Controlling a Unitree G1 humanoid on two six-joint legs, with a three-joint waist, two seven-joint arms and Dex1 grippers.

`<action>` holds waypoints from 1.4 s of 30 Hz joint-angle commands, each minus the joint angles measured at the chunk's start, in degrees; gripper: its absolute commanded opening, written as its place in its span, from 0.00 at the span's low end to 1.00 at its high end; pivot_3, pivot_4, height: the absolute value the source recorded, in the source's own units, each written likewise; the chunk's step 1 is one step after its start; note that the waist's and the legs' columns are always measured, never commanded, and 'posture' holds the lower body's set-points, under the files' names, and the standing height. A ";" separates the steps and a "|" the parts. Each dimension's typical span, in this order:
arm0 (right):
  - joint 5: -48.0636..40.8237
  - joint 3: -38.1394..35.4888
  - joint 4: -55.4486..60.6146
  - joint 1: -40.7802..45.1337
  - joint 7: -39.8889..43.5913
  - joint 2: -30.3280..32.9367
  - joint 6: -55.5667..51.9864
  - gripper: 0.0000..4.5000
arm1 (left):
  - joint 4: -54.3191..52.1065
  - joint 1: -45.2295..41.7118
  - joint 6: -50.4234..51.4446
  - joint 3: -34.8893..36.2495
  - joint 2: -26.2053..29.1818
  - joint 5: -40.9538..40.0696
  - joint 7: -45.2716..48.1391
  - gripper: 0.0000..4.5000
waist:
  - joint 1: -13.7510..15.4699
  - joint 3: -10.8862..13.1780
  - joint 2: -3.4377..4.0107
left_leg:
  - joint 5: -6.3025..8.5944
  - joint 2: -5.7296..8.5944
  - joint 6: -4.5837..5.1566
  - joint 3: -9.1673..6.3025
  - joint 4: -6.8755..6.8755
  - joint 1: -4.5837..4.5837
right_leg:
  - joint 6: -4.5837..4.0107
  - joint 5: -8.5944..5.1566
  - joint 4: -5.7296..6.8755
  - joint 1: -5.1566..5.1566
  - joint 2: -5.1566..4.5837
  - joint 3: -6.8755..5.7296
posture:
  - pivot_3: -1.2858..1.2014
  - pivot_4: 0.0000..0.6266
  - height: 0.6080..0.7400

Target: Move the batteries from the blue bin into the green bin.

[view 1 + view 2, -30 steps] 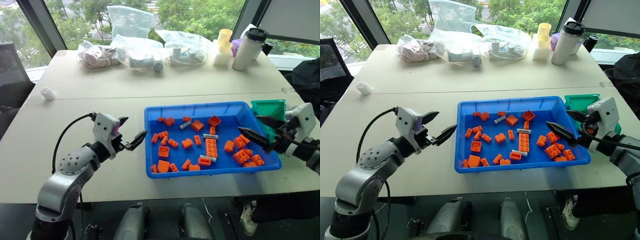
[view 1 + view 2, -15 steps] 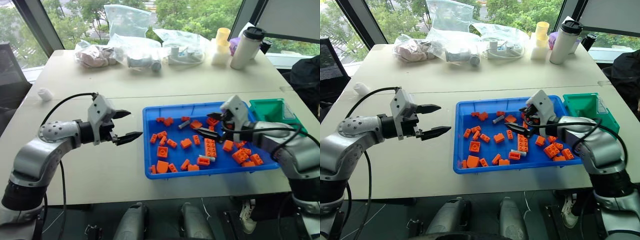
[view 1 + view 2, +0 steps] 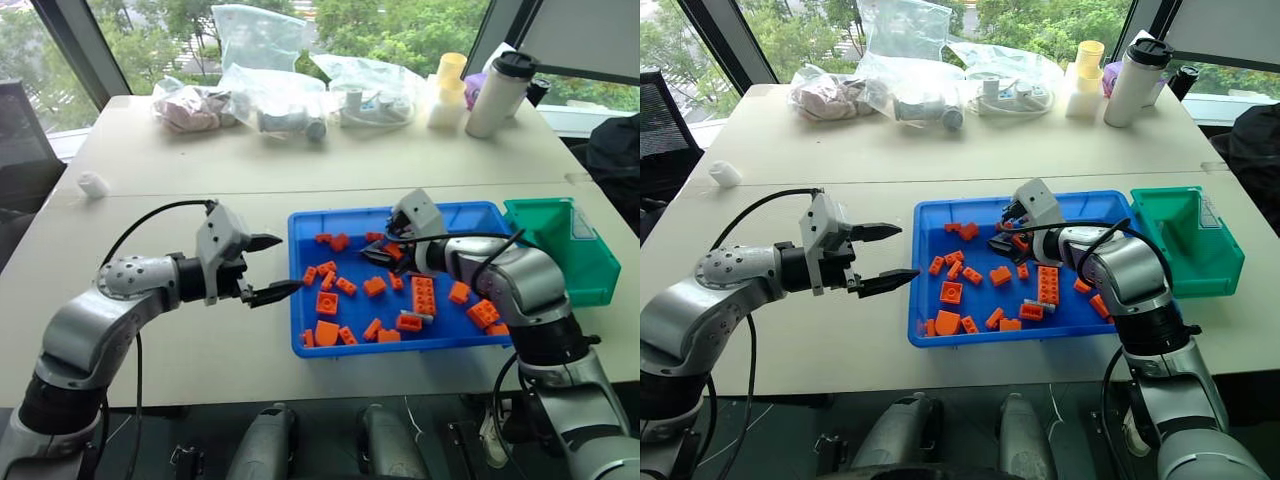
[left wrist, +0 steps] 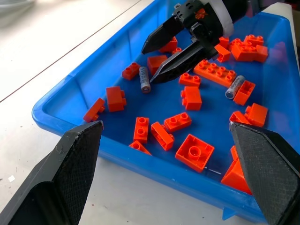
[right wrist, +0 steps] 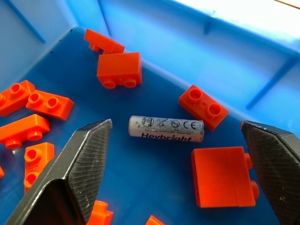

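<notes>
We can make out two batteries. One (image 5: 166, 128) lies flat on the floor of the blue bin (image 3: 300, 290), near its upper edge in the head views, and in the right wrist view it sits squarely between the two spread fingers, touching neither. The other (image 4: 234, 86) rests against a brick toward the bin's lower middle. Any further batteries are hidden among the orange bricks (image 3: 423, 295) or behind the right arm, which covers part of the bin's upper middle.

The green bin (image 3: 560, 250) sits just right of the blue one, at the right of the frame; we cannot see anything inside it. Along the top of the frame the table (image 3: 200, 175) carries plastic bags (image 3: 270, 95), a tumbler (image 3: 497, 95) and a small white object at the far left.

The right gripper (image 3: 382, 247) reaches in from the right, angled down over the first battery, jaws wide and empty. The left gripper (image 3: 272, 268) hovers just left of the blue bin's rim, pointing at it, also wide open and holding nothing.
</notes>
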State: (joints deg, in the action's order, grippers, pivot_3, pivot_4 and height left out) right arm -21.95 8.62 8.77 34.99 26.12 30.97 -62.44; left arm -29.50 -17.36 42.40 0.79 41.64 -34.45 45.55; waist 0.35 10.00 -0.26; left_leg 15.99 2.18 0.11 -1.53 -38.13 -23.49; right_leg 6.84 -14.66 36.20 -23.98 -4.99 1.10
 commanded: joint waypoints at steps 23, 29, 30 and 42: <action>5.87 4.22 -1.06 0.69 -1.35 -5.44 -0.97 0.59 | 0.51 0.50 -3.82 -2.40 -2.69 3.77 -1.97 1.00 | -1.11 -0.02 -0.01 | -0.02 0.00 -0.02 0.00 0.02 0.02 | 0.01 0.01 0.07 -0.02 0.08 0.00 | 0.52 0.24 1.00; 5.80 3.35 0.09 0.31 -1.25 -5.93 -1.61 0.59 | 0.90 0.28 -3.64 -2.45 -2.62 3.99 -1.27 1.00 | -1.10 -0.02 -0.01 | -0.02 0.00 -0.02 0.00 0.02 0.02 | 0.01 0.01 0.08 -0.03 0.08 0.00 | 0.52 0.24 1.00; 5.82 3.21 0.24 0.25 -1.28 -5.91 -1.65 0.59 | 0.98 0.24 -3.67 -2.49 -2.66 4.07 -1.21 1.00 | -1.09 -0.02 -0.01 | -0.02 0.00 -0.02 0.00 0.01 0.02 | 0.01 0.01 0.08 -0.03 0.08 0.00 | 0.52 0.24 1.00; 8.31 5.06 4.72 -0.73 6.67 0.33 13.84 0.98 | 1.45 0.15 -3.74 -2.79 -2.37 4.56 -0.04 1.00 | -1.11 -0.02 -0.01 | -0.02 0.01 -0.02 0.00 0.01 0.03 | 0.01 0.01 0.08 -0.03 0.09 0.00 | 0.52 0.24 1.00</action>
State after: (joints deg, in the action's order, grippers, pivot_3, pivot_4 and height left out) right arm -14.31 13.35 11.88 33.16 30.91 30.85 -52.81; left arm -27.16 -16.52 39.50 -1.94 38.82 -30.05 45.12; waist -0.76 9.98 -0.27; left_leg 15.97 2.18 0.09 -1.53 -38.12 -23.47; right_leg 6.85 -14.65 36.28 -24.02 -4.89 1.10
